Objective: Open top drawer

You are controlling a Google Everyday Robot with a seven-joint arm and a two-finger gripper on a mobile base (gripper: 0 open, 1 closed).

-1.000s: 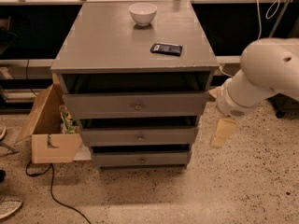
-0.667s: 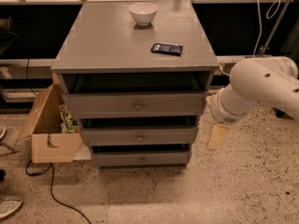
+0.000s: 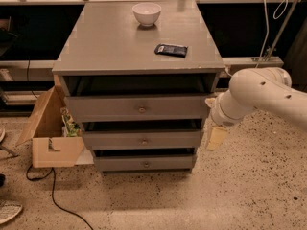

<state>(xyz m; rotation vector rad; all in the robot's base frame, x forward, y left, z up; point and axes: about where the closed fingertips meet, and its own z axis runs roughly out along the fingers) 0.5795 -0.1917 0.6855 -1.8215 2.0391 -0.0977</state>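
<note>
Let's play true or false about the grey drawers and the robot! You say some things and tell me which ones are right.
1. A white bowl sits on top of the cabinet. True.
2. The pincer is gripping the knob of the top drawer. False: it hangs beside the cabinet's right edge, lower than that knob and well away from it.
3. A cardboard box stands on the floor at the cabinet's left in the picture. True.
4. The dark flat packet lies inside the bowl. False: it lies on the cabinet top, apart from the bowl.
5. The cabinet has five drawers. False: it has three.
</note>
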